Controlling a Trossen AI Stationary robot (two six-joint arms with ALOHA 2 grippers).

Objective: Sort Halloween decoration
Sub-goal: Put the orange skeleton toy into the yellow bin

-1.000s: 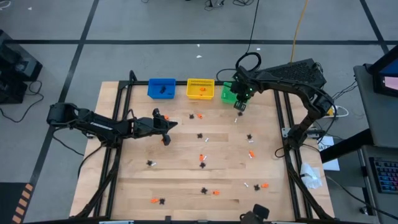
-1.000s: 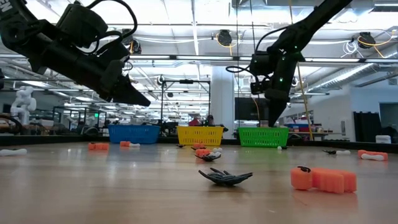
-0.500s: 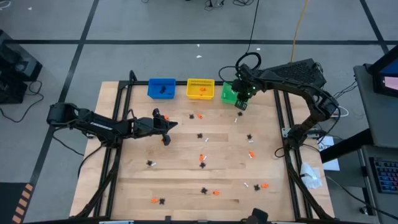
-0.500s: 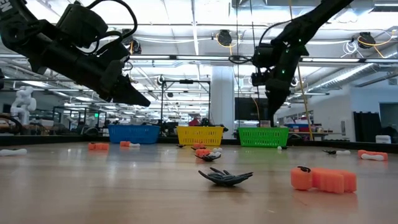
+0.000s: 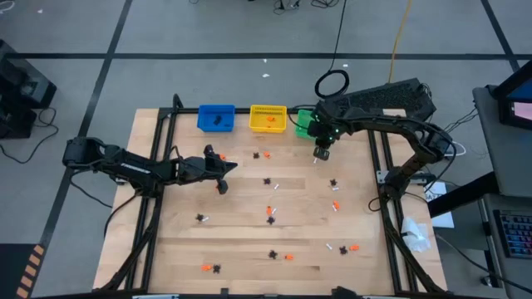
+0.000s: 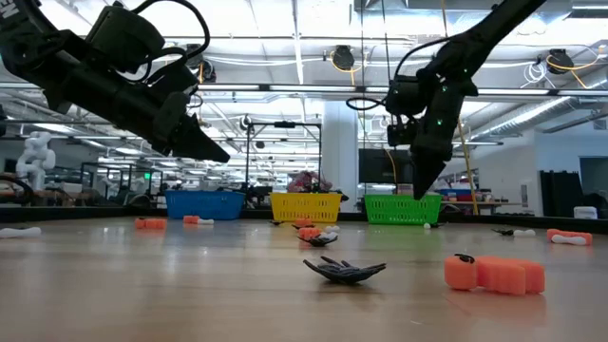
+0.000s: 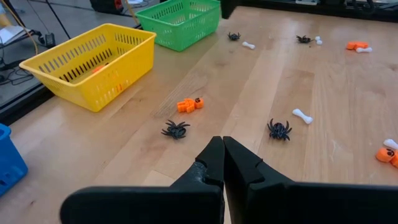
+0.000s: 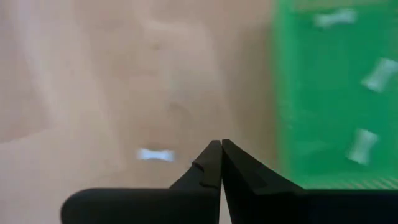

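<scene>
High view: right gripper (image 5: 321, 153) has slid off the green bin (image 5: 304, 122) toward table, jaws together, empty. Prob heading for the white bone (image 8: 155, 154); left gripper (image 5: 221, 186) closed too, idle

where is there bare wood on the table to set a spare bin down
The widest bare patch lies along the table left edge, below the left end effector. A smaller one sits in the right near corner. The middle strip is dotted with trinkets, and the back edge holds the bins.
</scene>
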